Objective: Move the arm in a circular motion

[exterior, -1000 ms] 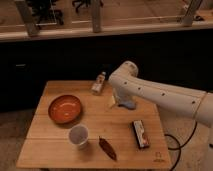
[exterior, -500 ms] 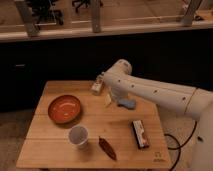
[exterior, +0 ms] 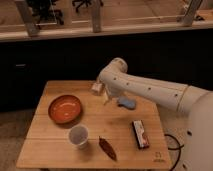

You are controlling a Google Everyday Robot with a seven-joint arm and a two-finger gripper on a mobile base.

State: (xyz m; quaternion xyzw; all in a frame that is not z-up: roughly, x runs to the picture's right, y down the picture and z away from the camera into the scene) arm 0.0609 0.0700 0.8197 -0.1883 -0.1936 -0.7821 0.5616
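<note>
- The arm (exterior: 150, 90) reaches in from the right over the back of the wooden table (exterior: 117, 125), with its rounded joint at the far left end.
- The gripper (exterior: 106, 96) hangs below that joint, well above the tabletop, between a small bottle (exterior: 97, 88) and a blue object (exterior: 127, 103). Whether it is open or has hold of anything cannot be told.
- To circle well, I judge the gripper should stay well up, since both neighbours sit lower down. It should sweep at one height and an even pace.
- Farther out lie an orange bowl (exterior: 65, 108), a cup (exterior: 78, 136), a dark red pod (exterior: 107, 148) and a wrapped bar (exterior: 140, 134). A wide loop would pass over them, and the cup stands tallest.
- No writing can be read. The bar's wrapper shows pale print and the table's front right corner has a small mark, both illegible.
</note>
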